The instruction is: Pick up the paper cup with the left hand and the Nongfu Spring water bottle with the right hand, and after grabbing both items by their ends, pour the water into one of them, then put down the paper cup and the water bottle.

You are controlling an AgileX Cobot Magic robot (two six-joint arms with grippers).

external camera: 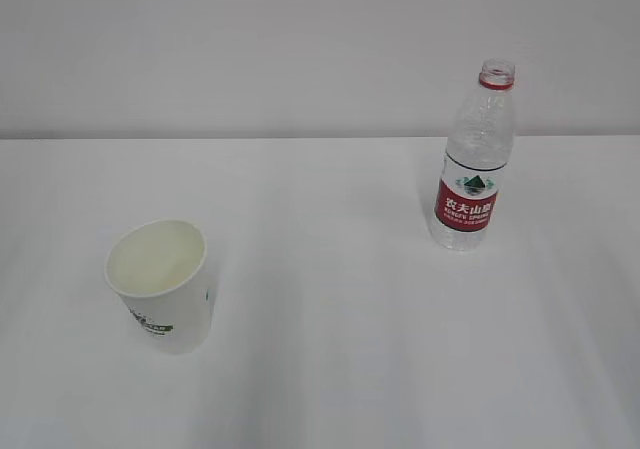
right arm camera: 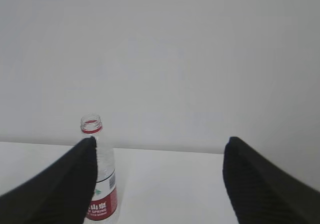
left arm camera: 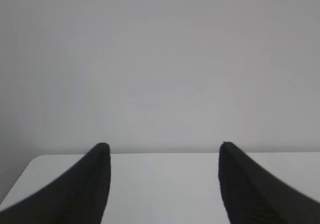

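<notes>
The white paper cup (external camera: 162, 286) stands upright at the front left of the white table, a pale pool showing inside it. The Nongfu Spring water bottle (external camera: 473, 159) stands upright and uncapped at the back right, red label facing me. In the right wrist view the bottle (right arm camera: 100, 184) stands far ahead, partly behind the left fingertip. My right gripper (right arm camera: 159, 143) is open with nothing between its fingers. My left gripper (left arm camera: 163, 146) is also open and empty, facing bare table and wall; the cup is out of its view. Neither arm shows in the exterior view.
The white table (external camera: 340, 299) meets a plain grey-white wall at the back. In the left wrist view the table's left corner (left arm camera: 35, 160) shows close to the left finger.
</notes>
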